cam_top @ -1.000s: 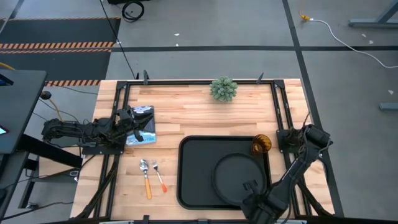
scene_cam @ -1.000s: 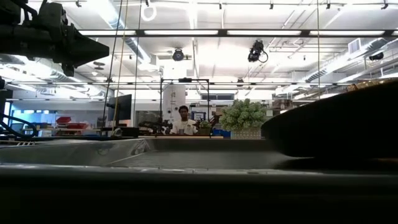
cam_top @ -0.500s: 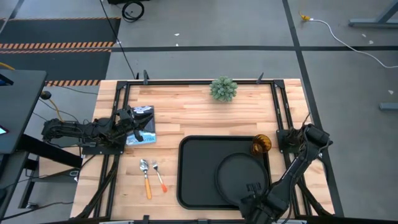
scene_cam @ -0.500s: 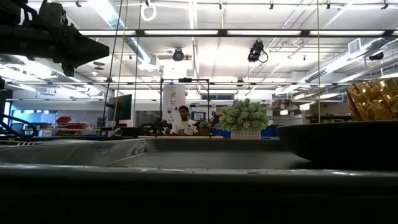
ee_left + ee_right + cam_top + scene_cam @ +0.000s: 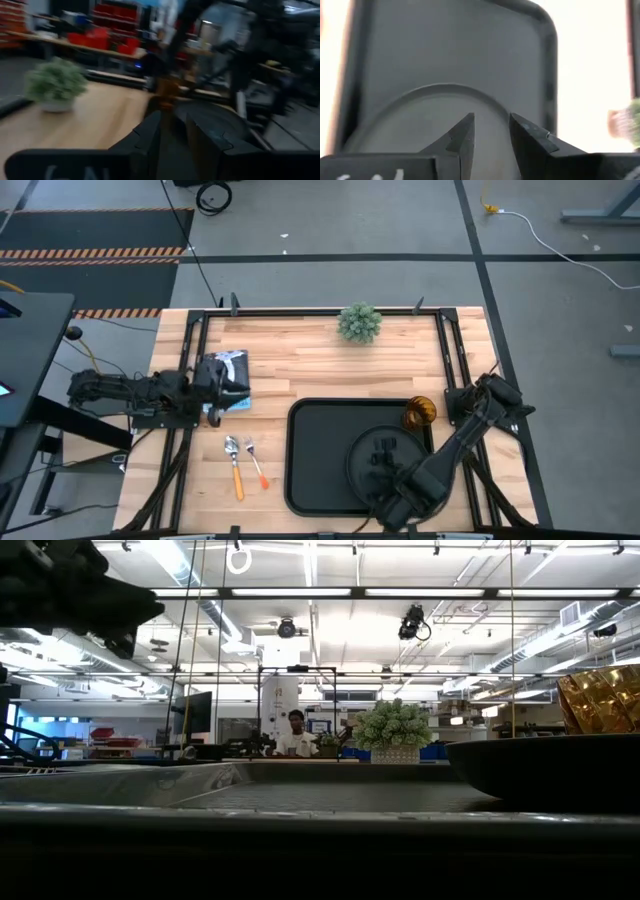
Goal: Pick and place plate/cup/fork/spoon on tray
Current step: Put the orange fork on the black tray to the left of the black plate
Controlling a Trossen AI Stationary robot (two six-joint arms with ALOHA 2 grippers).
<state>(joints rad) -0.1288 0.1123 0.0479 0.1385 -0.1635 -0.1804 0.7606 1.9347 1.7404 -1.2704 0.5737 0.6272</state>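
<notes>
The round black plate [image 5: 385, 467] lies flat on the right part of the black tray [image 5: 315, 455]. The amber cup [image 5: 420, 413] stands at the tray's far right corner. The spoon [image 5: 234, 464] and the fork [image 5: 256, 463] lie side by side on the wood left of the tray. My right gripper [image 5: 383, 448] hovers open over the plate's middle, and its wrist view shows the fingers [image 5: 491, 122] above the plate [image 5: 435, 107], touching nothing. My left gripper [image 5: 218, 385] is at the table's left side, its fingers [image 5: 173, 117] a little apart and empty.
A small potted plant [image 5: 359, 323] stands at the far edge. A blue-and-white packet [image 5: 234, 372] lies by my left gripper. Black frame rails run along both table sides. In the low view a person shows far off in the room behind the table.
The plate, held tilted and lifted at its near rim, has come down flat onto the tray. My right gripper has come off that rim and moved toward the far edge, over the plate's middle. My left gripper has shifted slightly at the left side.
</notes>
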